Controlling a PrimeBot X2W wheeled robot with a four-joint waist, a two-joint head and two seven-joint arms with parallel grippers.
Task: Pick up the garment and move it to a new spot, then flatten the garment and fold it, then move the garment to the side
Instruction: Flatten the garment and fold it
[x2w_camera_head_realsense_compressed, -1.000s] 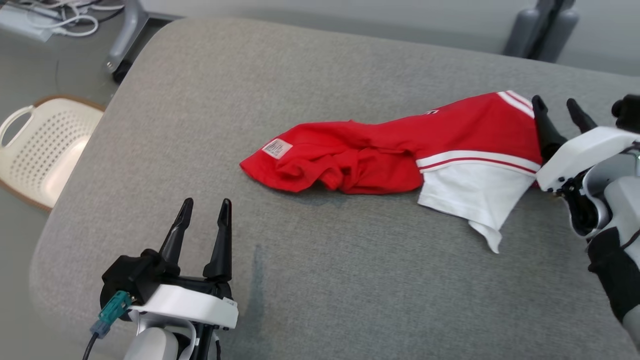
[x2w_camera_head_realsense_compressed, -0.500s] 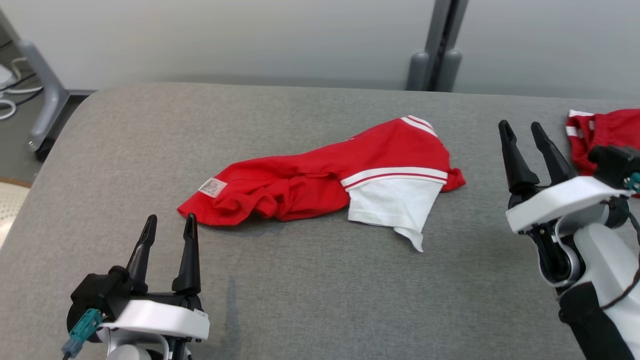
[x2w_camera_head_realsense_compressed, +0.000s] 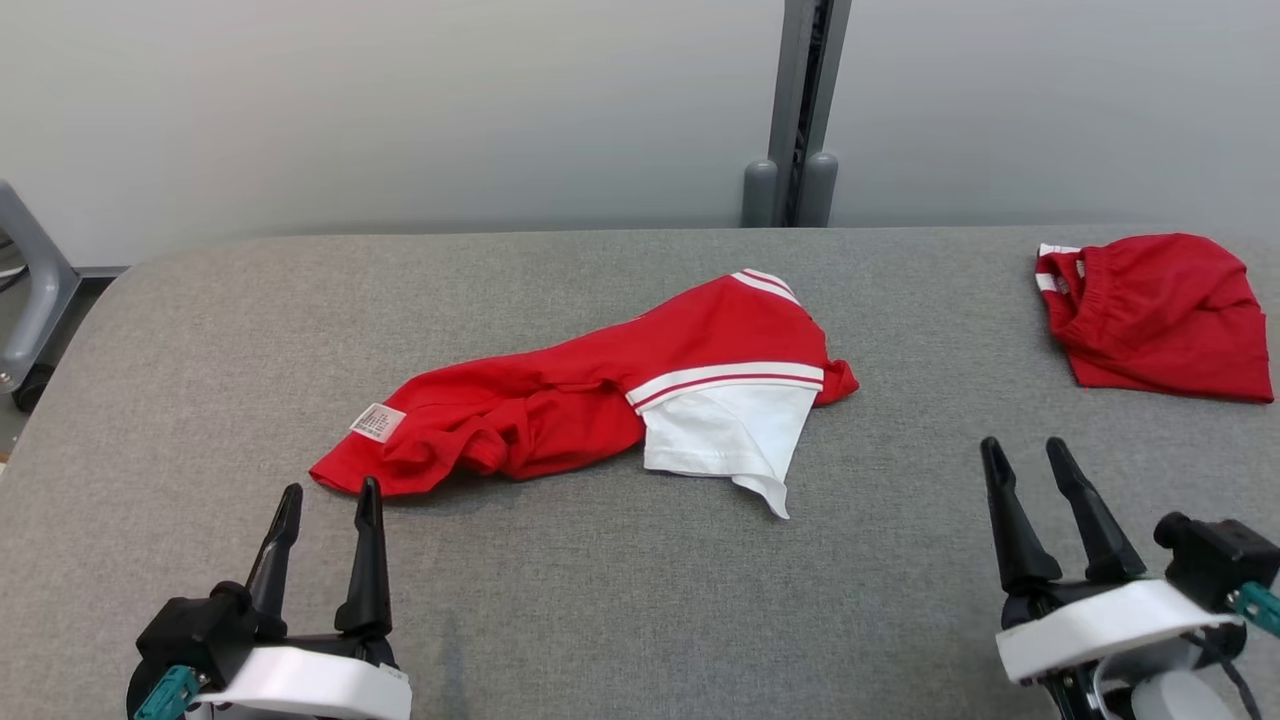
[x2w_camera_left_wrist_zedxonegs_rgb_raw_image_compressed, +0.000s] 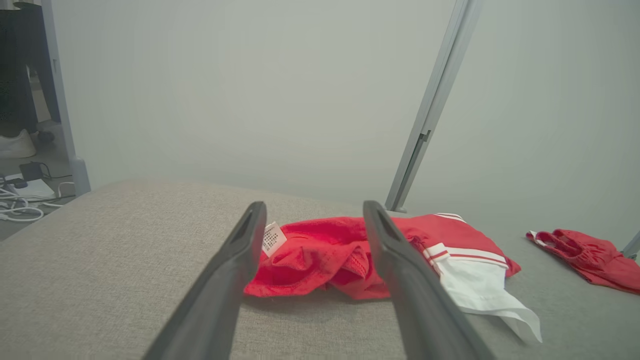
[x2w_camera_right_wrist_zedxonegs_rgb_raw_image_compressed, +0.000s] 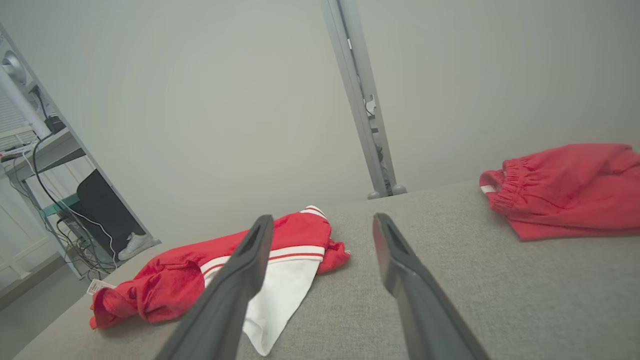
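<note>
The garment (x2w_camera_head_realsense_compressed: 560, 400) is red with a white, red-striped part and lies crumpled across the middle of the grey padded table (x2w_camera_head_realsense_compressed: 640, 600). A white label shows at its left end. My left gripper (x2w_camera_head_realsense_compressed: 331, 487) stands open just in front of that left end, holding nothing; the left wrist view shows the garment (x2w_camera_left_wrist_zedxonegs_rgb_raw_image_compressed: 320, 250) lying beyond the left gripper (x2w_camera_left_wrist_zedxonegs_rgb_raw_image_compressed: 314, 205). My right gripper (x2w_camera_head_realsense_compressed: 1022, 444) is open and empty at the front right, well clear of the cloth. In the right wrist view the garment (x2w_camera_right_wrist_zedxonegs_rgb_raw_image_compressed: 300, 235) lies ahead and to the left of the right gripper (x2w_camera_right_wrist_zedxonegs_rgb_raw_image_compressed: 323, 217).
A second red garment (x2w_camera_head_realsense_compressed: 1160, 310) lies at the table's far right, also in the wrist views (x2w_camera_left_wrist_zedxonegs_rgb_raw_image_compressed: 585, 250) (x2w_camera_right_wrist_zedxonegs_rgb_raw_image_compressed: 565, 185). A grey post (x2w_camera_head_realsense_compressed: 800, 110) stands behind the table against a pale wall. Bare padding stretches between my grippers.
The head camera has swung right and up, bringing the second red garment into view. My right gripper has drawn back from the garment's right end toward the front right.
</note>
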